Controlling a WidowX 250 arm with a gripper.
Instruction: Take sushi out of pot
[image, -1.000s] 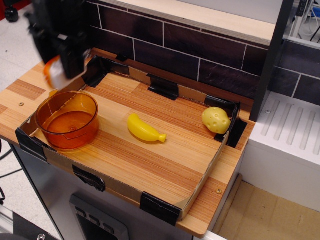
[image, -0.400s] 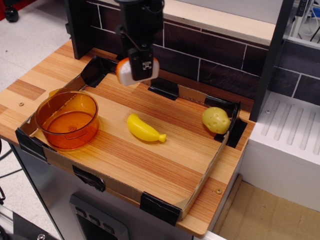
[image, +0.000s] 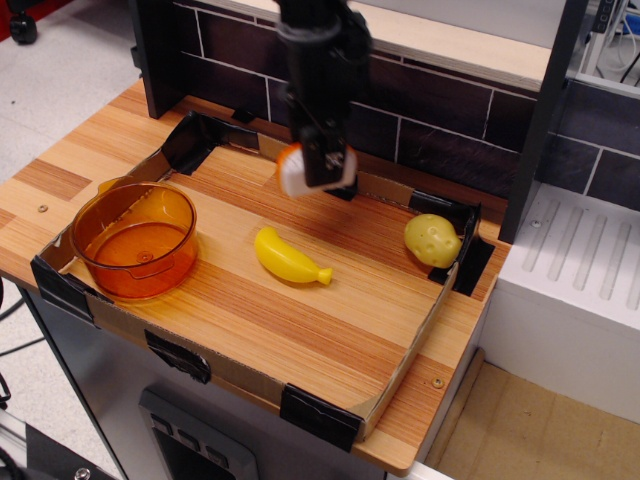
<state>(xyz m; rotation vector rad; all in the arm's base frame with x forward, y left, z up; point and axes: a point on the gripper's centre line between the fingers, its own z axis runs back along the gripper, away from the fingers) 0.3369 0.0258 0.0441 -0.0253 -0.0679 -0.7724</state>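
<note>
Gripping the small white-and-orange toy sushi (image: 303, 170), the black gripper (image: 322, 172) hangs over the far side of the wooden tray (image: 300, 330), its jaws clamped on the block. Nothing shows inside the round translucent orange plastic pot (image: 134, 240), well apart at left.

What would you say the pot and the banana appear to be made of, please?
The pot looks like translucent orange plastic: the wood grain shows through its glossy wall. The banana seems to be smooth moulded yellow plastic or rubber, with soft highlights and no texture.
</note>
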